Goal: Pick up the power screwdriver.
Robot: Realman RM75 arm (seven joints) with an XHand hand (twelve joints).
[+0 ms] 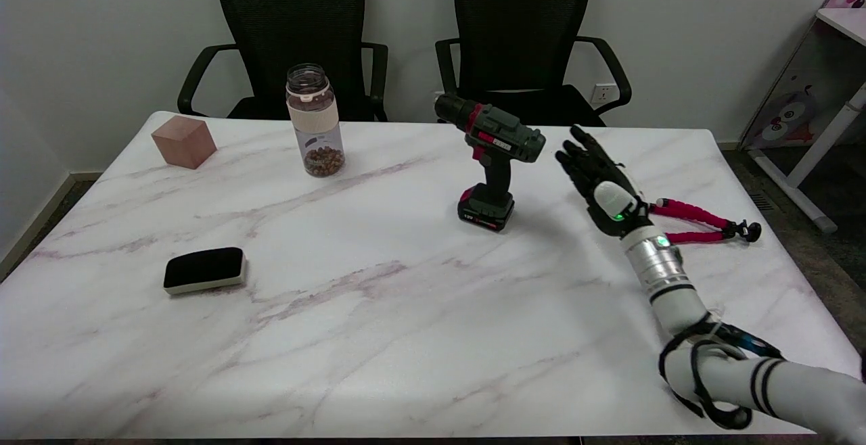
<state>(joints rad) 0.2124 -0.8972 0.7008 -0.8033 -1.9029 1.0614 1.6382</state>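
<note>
One power screwdriver (492, 161), dark green hard plastic with red trim and a black knurled chuck, standing upright on its blocky battery base toward the far middle of the marble-patterned table (379, 337), chuck pointing to the picture's left. Just right of it, apart and not touching, the right hand (599, 178): black segmented fingers stretched out and spread, a glossy white shell on the back with a small green light, holding nothing, raised above the tabletop on a white arm with a ribbed metal wrist and looped black cables. Behind the wrist, one small tripod (697, 222) lying flat, its bendy legs red and ribbed, tipped in black. On the left side, one clear cylindrical jar (315, 120) with a pale band, brown bits heaped at the bottom; one matte pinkish cube (183, 141) near the far left corner; one rounded eraser block (204, 270), black felt over a white base, closer to the near edge. Beyond the table, two black mesh-backed office chairs (521, 26) with curved armrests against a plain wall.
</note>
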